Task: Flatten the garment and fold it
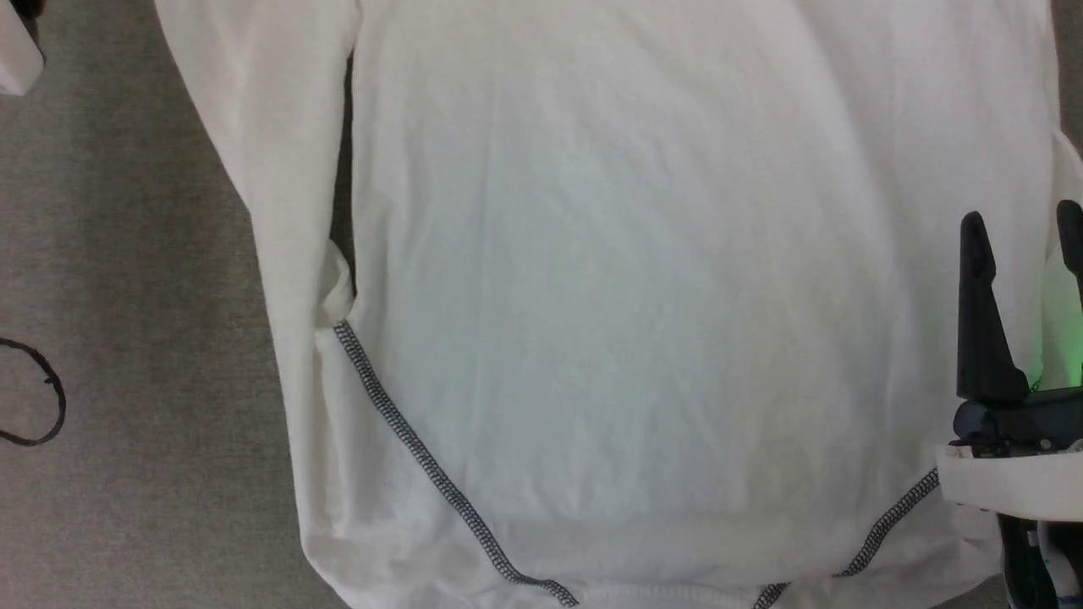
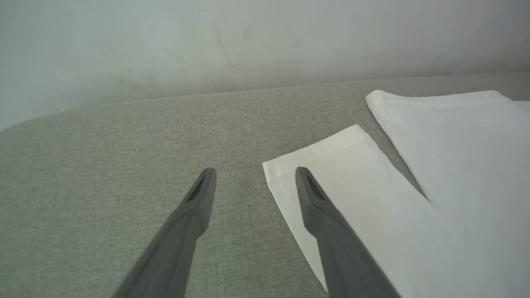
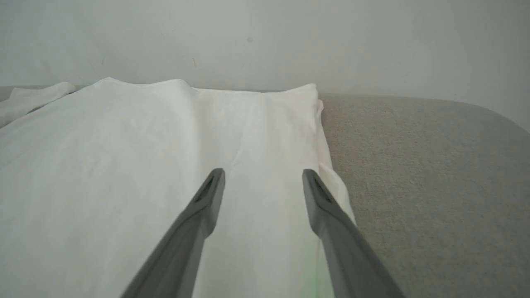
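The white garment [image 1: 643, 296] lies spread flat on the grey table [image 1: 127, 254], with dark zigzag seams [image 1: 415, 448] running diagonally toward its near edge. One sleeve [image 1: 279, 186] lies alongside the body on the left. My right gripper [image 1: 1022, 222] hovers open over the garment's right edge, also seen as the right gripper [image 3: 263, 173] above the cloth [image 3: 124, 165]. My left gripper [image 2: 255, 171] is open and empty, one finger over bare table, the other over the sleeve end [image 2: 364, 198].
A black cable loop [image 1: 34, 393] lies on the table at the far left. A white object [image 1: 17, 51] sits at the top left corner. A pale wall [image 3: 265, 41] rises behind the table's far edge. Bare grey surface [image 3: 434, 186] lies right of the garment.
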{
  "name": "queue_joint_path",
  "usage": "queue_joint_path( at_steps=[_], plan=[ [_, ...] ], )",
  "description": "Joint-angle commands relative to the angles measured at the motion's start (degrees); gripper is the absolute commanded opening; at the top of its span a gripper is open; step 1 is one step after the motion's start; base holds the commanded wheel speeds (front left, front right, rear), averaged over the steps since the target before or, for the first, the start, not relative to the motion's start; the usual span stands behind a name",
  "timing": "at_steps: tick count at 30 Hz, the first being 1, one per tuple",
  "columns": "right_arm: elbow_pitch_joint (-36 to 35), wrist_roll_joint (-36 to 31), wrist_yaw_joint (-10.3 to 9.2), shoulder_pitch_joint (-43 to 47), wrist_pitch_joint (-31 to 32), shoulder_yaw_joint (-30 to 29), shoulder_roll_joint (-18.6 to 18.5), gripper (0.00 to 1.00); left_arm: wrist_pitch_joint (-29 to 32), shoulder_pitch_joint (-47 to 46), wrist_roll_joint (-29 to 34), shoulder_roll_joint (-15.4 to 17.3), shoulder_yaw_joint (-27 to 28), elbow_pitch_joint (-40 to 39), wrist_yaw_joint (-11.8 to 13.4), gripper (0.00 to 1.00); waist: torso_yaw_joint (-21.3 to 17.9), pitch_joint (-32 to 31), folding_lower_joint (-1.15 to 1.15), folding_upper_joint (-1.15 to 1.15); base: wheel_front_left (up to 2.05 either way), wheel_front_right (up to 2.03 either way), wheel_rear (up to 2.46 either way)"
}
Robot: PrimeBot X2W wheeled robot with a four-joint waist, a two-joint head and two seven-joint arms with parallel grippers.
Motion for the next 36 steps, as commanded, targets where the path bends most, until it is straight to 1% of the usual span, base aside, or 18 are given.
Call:
queue_joint_path(
  at_steps=[1,8,13,14,16,17,20,25,28,31,36],
  plan=[
    [-0.4,-0.2,-0.06,-0.7,0.0,-0.2,0.0,1.00,0.4,-0.9,-0.4,0.1,-0.2,0.6,-0.2,1.00,-1.6,3.7,-0.01,0.00,0.00,0.00,0.00],
    [-0.8,0.3,-0.06,-0.8,-0.2,-0.7,0.0,1.00,3.9,-1.6,-3.8,-0.6,-0.6,4.9,-0.4,1.00,-1.9,5.2,-0.01,0.00,0.00,0.00,0.00],
    [-0.7,0.2,-0.06,-1.2,0.1,-1.0,0.0,1.00,5.5,-1.0,-6.8,-1.3,-1.5,5.4,-0.7,1.00,-1.6,5.6,-0.01,0.00,0.00,0.00,0.00],
    [-0.7,0.1,-0.06,-1.3,0.2,-1.0,0.0,1.00,5.9,-0.8,-7.6,-1.5,-1.7,5.3,-0.7,0.87,-1.5,5.7,-0.01,0.00,0.00,0.00,0.00],
    [-0.8,-0.1,-0.06,-1.6,0.4,-1.1,0.0,1.00,6.6,-0.4,-9.4,-1.8,-2.2,4.9,-0.8,0.04,-1.4,5.7,-0.01,0.00,0.00,0.00,0.00],
    [-0.8,-0.1,-0.06,-1.7,0.5,-1.1,0.0,1.00,6.9,-0.3,-10.4,-2.0,-2.4,4.6,-0.8,0.00,-1.3,5.8,-0.01,0.00,0.00,0.00,0.00],
    [-0.7,-0.2,-0.06,-2.0,0.7,-0.9,0.0,1.00,7.1,0.0,-12.3,-1.9,-3.5,3.2,-0.9,0.00,-1.3,5.7,-0.01,0.00,0.00,0.00,0.00],
    [-0.2,-0.1,-0.06,-2.1,0.8,-0.8,0.0,1.00,4.5,0.5,-12.9,-0.8,-4.9,2.3,-0.9,0.00,-1.5,5.2,-0.01,0.00,0.00,0.00,0.00],
    [0.2,-0.1,-0.06,-1.9,0.7,-1.0,0.0,1.00,1.5,0.7,-12.6,-0.3,-5.1,2.7,-0.9,0.00,-1.5,4.1,-0.01,0.00,0.00,0.00,0.00],
    [0.8,0.0,-0.06,-1.7,0.5,-1.0,0.0,1.00,-1.6,0.9,-12.9,-0.6,-4.4,3.5,-0.9,0.00,-1.3,2.4,-0.01,0.00,0.00,0.00,0.00],
    [2.4,0.4,-0.06,-1.1,0.2,-0.7,0.0,1.00,-6.6,2.8,-13.7,0.1,-4.3,3.0,-0.9,0.00,-0.9,-2.0,-0.01,0.00,0.00,0.00,0.00]
  ],
)
